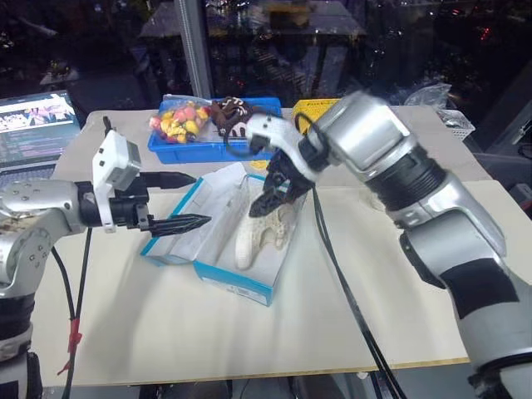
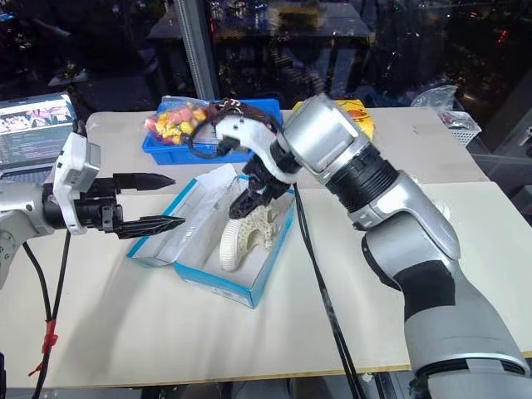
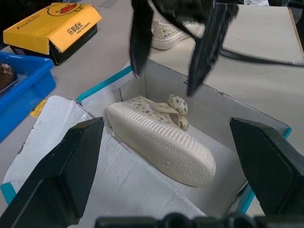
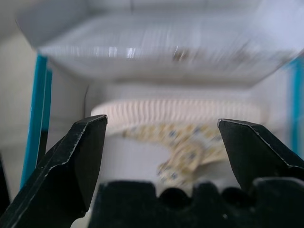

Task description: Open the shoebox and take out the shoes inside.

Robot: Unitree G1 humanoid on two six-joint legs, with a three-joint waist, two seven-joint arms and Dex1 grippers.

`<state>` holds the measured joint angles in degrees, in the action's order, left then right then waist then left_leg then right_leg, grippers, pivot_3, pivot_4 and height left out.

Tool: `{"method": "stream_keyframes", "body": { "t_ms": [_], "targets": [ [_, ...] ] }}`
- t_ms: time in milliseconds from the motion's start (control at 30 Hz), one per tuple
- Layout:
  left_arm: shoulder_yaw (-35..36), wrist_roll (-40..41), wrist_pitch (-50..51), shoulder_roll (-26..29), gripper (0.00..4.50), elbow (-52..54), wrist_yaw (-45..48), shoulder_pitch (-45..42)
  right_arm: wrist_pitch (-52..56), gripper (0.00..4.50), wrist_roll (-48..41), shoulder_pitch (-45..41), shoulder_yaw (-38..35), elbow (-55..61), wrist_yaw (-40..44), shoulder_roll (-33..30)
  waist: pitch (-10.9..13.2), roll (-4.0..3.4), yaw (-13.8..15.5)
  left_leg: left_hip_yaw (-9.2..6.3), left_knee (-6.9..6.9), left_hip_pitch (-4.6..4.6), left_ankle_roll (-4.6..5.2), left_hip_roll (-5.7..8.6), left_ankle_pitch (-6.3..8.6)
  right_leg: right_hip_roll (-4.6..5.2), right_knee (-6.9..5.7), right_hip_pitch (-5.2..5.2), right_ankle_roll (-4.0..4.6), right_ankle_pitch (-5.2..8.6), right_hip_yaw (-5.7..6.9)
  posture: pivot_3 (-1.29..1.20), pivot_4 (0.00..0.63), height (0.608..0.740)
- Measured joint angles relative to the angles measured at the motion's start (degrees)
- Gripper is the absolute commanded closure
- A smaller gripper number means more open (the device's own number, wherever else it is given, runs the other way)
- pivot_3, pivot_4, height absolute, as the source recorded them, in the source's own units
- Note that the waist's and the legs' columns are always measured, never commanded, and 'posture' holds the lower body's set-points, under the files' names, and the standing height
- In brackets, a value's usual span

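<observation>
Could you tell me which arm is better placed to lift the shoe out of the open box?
Right: its open gripper hangs directly over the shoe in the shoebox. The left gripper is beside the box.

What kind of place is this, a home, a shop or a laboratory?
Probably a robot laboratory or test workshop, not a home. A plain white work table holds an open shoebox and a blue tray of small items, a laptop runs beside it, and dark windows stand behind.

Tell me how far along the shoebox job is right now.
Done: the shoebox lies open, and one shoe already sits on the table outside it. In hand: the open right end effector hangs over the other shoe in the box, not gripping. Left: grasp it and lift it out.
</observation>
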<state>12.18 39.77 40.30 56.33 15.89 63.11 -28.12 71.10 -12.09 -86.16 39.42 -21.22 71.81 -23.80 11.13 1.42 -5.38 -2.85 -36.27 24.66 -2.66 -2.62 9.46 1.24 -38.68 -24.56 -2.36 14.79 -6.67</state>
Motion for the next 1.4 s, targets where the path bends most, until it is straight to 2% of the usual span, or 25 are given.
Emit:
{"method": "stream_keyframes", "body": {
  "t_ms": [100,333,567,700,900,1033,1067,1400],
  "targets": [
    [0.2,0.2,0.0,0.0,0.00,0.7,-0.6,0.4,-0.8,0.09,0.5,1.5,2.1,-3.6,0.1,1.5,0.0,0.00,-0.1,-0.01,0.00,0.01,0.00,0.00,0.00,0.00,0.00,0.00,0.01,-0.01,0.00,0.00,0.150,0.740],
    [0.7,0.7,-0.2,-0.1,0.00,1.6,-1.7,3.4,-10.6,0.09,7.4,4.2,4.4,-16.0,-3.6,3.8,0.0,0.00,-0.3,-0.01,0.00,0.01,0.00,0.01,0.00,0.00,-0.01,-0.01,0.02,-0.01,0.00,0.00,0.150,0.740],
    [1.2,0.8,-0.2,0.2,0.00,2.1,-1.9,3.6,-13.4,0.09,10.5,4.2,4.4,-18.4,-1.6,4.9,0.0,0.00,-0.2,-0.03,0.00,0.01,0.00,0.01,0.00,0.00,-0.01,-0.01,0.02,-0.01,0.02,0.00,0.150,0.740],
    [1.5,0.8,-0.2,0.6,0.00,2.1,-1.8,3.6,-13.4,1.13,11.0,4.4,4.2,-18.3,-0.6,5.5,0.0,0.00,-0.2,-0.03,0.01,0.01,0.00,0.01,0.00,0.00,-0.01,-0.01,0.01,-0.01,0.03,0.00,0.150,0.740],
    [1.6,0.9,-0.1,0.8,0.00,2.0,-1.7,3.4,-12.4,3.23,10.8,5.9,2.4,-17.4,0.7,5.9,0.0,0.00,-0.2,-0.03,0.01,0.01,0.00,0.01,0.00,0.00,-0.01,-0.01,0.01,-0.01,0.03,0.00,0.150,0.740],
    [2.6,2.0,-0.1,0.8,0.00,1.6,-1.8,1.9,-10.8,4.38,10.7,5.8,1.2,-16.9,1.1,5.9,0.0,0.00,-0.2,-0.04,0.01,0.01,0.00,0.01,0.00,0.00,-0.01,-0.01,0.00,0.00,0.04,0.00,0.150,0.740],
    [2.8,2.4,-0.1,0.8,0.00,1.5,-1.8,1.6,-10.4,4.49,10.6,5.7,0.5,-16.9,1.2,6.0,0.0,0.00,-0.2,-0.04,0.01,0.01,0.00,0.01,0.00,0.00,-0.01,-0.01,0.00,0.00,0.04,0.00,0.150,0.740],
    [4.4,3.2,-0.1,1.5,0.00,-0.6,-1.3,0.9,-6.6,4.49,6.7,-2.1,-7.4,-12.2,2.4,4.6,0.0,0.00,-0.3,-0.05,0.06,0.03,-0.01,0.00,0.00,0.00,0.00,-0.05,0.00,0.00,0.06,0.00,0.150,0.740]
  ]
}}
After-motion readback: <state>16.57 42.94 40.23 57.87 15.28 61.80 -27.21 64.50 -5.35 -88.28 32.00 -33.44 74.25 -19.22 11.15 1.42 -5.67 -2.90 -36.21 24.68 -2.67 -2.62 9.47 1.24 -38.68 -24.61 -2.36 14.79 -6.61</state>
